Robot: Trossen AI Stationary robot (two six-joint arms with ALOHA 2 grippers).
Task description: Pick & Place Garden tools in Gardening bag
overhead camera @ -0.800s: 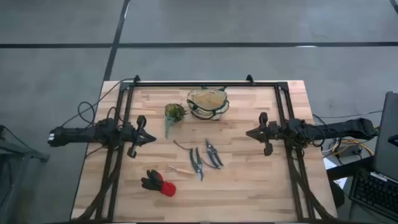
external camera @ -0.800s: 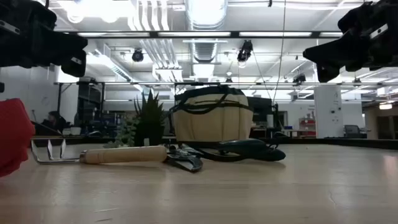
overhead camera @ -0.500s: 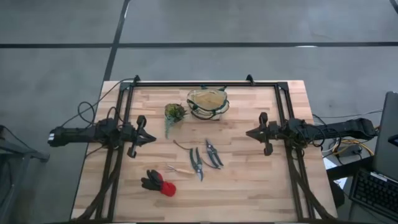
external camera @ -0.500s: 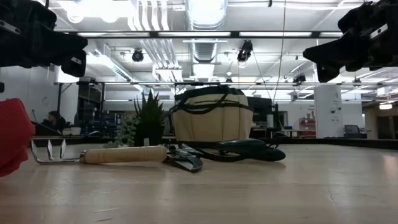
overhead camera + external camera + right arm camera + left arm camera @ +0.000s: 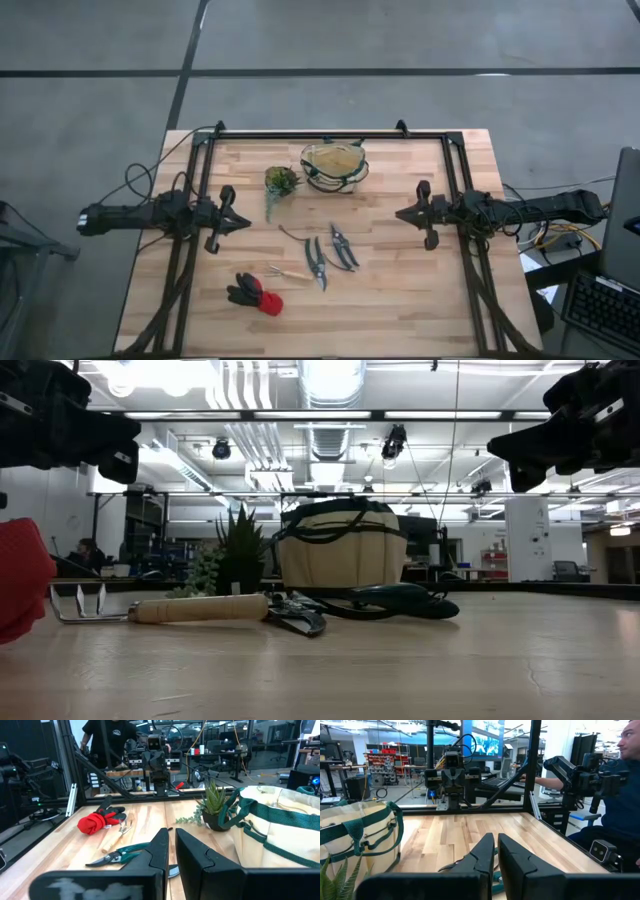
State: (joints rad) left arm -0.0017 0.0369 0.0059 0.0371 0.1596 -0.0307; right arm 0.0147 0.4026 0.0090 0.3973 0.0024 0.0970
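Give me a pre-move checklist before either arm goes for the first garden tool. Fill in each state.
1. Round tan fabric bag with green trim upright, mouth open: ok.
2. Two green-handled pruning shears lying free on the wooden table: ok.
3. Thin wooden-handled hand tool unobstructed: ok.
4. Black-and-red gloves clear of other tools: ok.
5. Left gripper and right gripper empty, fingers nearly closed: not ok for grasping.
6. Small green potted plant beside bag, possible obstacle: cannot tell.

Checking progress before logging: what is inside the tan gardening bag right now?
From above, the round tan fabric bag with green trim shows only its tan interior; no tool is visible inside. All the tools lie on the wooden table. The bag's bottom is not clearly visible.
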